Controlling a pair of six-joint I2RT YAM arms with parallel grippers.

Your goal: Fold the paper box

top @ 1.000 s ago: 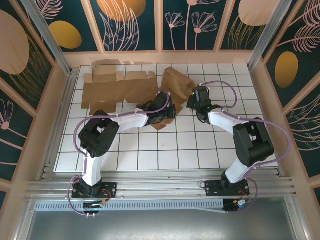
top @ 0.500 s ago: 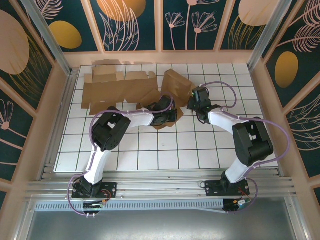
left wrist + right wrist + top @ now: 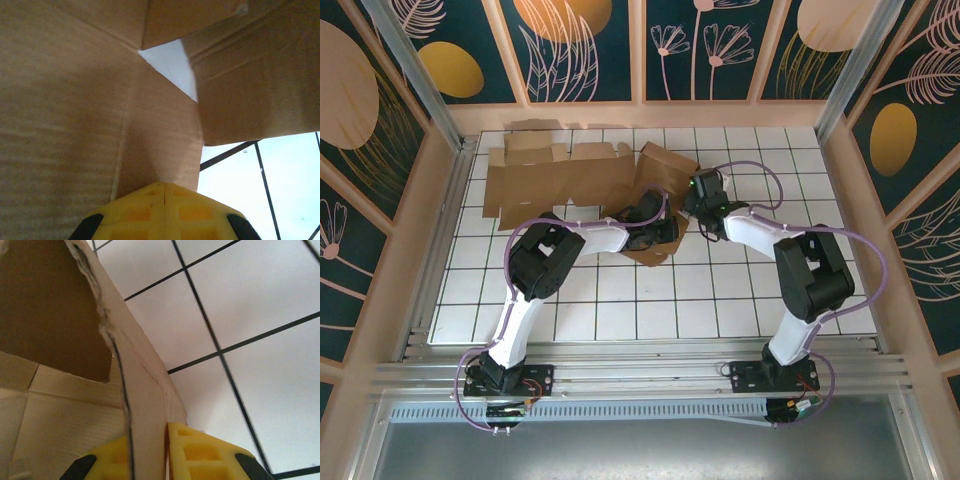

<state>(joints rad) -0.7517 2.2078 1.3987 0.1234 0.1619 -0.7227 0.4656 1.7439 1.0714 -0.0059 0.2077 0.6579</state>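
Paper box (image 3: 570, 180): brown cardboard, most of it lying open and flat on the counter (image 3: 720, 290) in the upper left of the top view, with small flaps along its far edge.
Raised part: at the flat sheet's right end, near the upper middle of the frame, I see one panel standing tilted up off the counter, and a smaller piece of cardboard lying just below it.
Left arm (image 3: 590, 238): I have it reaching from the lower left across to the middle of the frame, its wrist sitting on the low cardboard beneath the raised panel.
Left fingers (image 3: 135, 210): pressed fully together in the wrist view, the yellow tips meeting at a thin seam with nothing between them. Creased cardboard surrounds them closely. I cannot tell whether the tips touch it.
Right arm (image 3: 760, 232): it comes in from the lower right and ends at the right edge of the raised panel.
Right fingers (image 3: 200, 455): nearly closed, pinching a thin upright edge of the box; I see the cardboard wall running down between the two yellow tips.
Counter: white tiles with dark grid lines, showing to the right of the pinched edge in the right wrist view and at the lower right of the left wrist view.
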